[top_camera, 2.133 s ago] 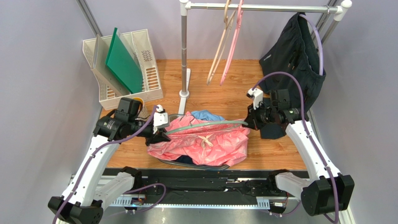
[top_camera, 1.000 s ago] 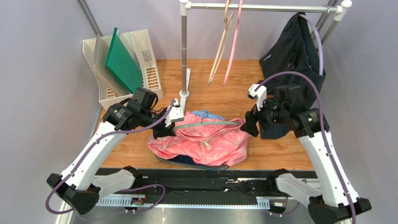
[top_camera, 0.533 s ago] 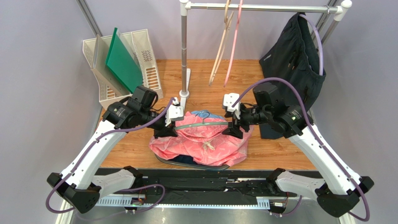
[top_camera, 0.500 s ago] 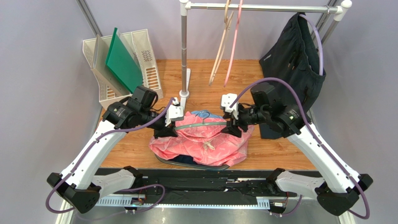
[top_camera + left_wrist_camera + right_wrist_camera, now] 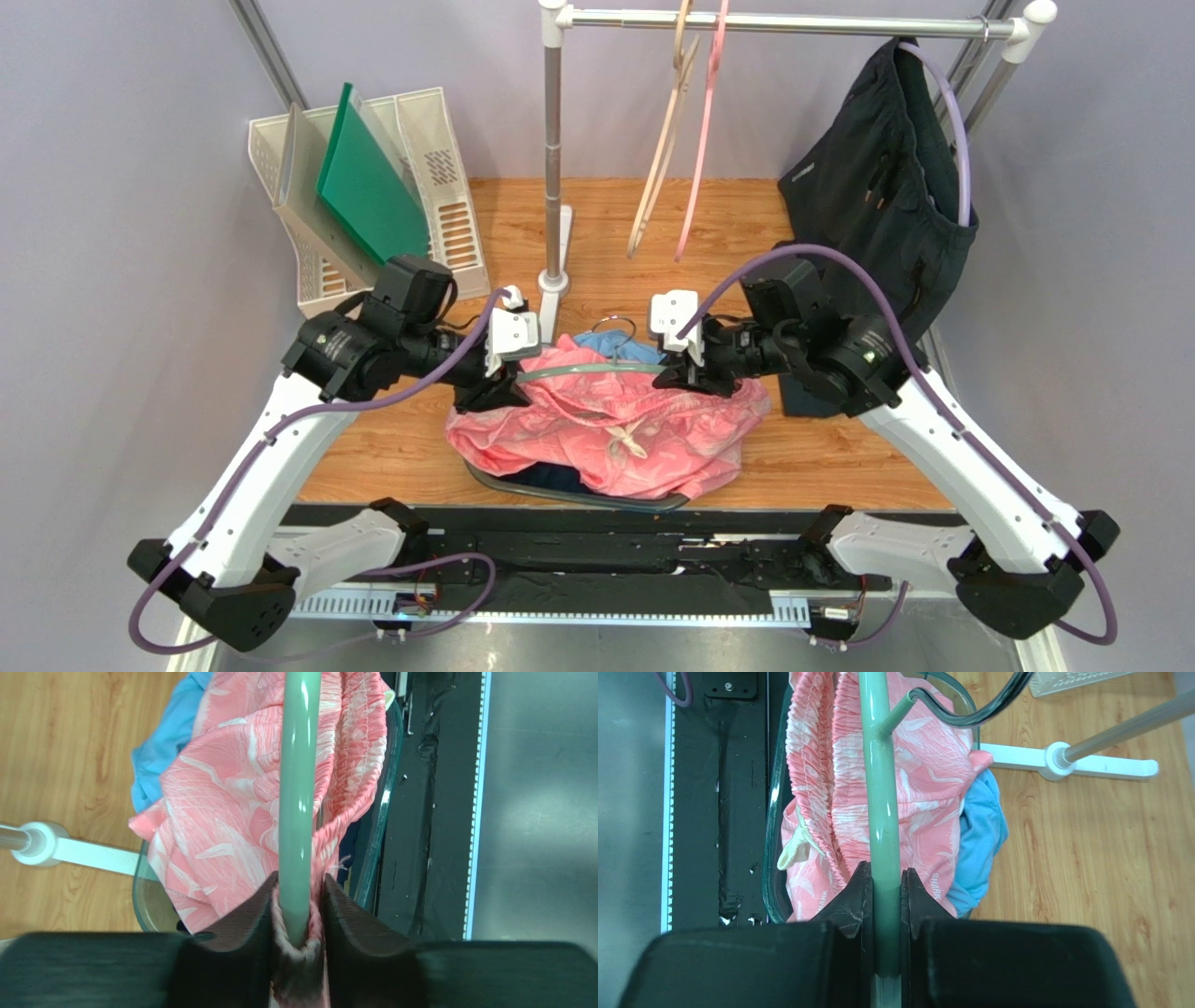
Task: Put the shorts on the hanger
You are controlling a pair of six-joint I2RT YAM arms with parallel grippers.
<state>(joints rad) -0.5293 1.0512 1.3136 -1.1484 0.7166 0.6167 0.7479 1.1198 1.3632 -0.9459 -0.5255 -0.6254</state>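
Wooden table (image 5: pixel 617 266) under grey walls, and at its near middle sits the pile you are working: the shorts (image 5: pixel 617 434) are heaped there, with a light blue garment (image 5: pixel 620 345) showing at their 12 o'clock edge.

From overhead, the hanger (image 5: pixel 596 370) lies across the top of the shorts. Its long axis runs from 9 o'clock to 3 o'clock, and its wire hook points towards 12.

Your left gripper (image 5: pixel 508 385) has the 9 o'clock end. In its wrist view the fingers are pressed in on the green bar, with a bunch of pink fabric pinched alongside it.

Your right gripper (image 5: pixel 680 375) has the 3 o'clock end. There the fingers sit tight on bare bar, and the elastic waistband lies just beside the bar rather than in the grip.

So neither arm is nearer, since each owns one end. Most of the shorts fall away towards 6 o'clock, below the bar.

I judge the coming move turns on that: a lift has to keep the bar level along its 9-to-3 line. Otherwise the loose cloth may slide towards whichever end drops.
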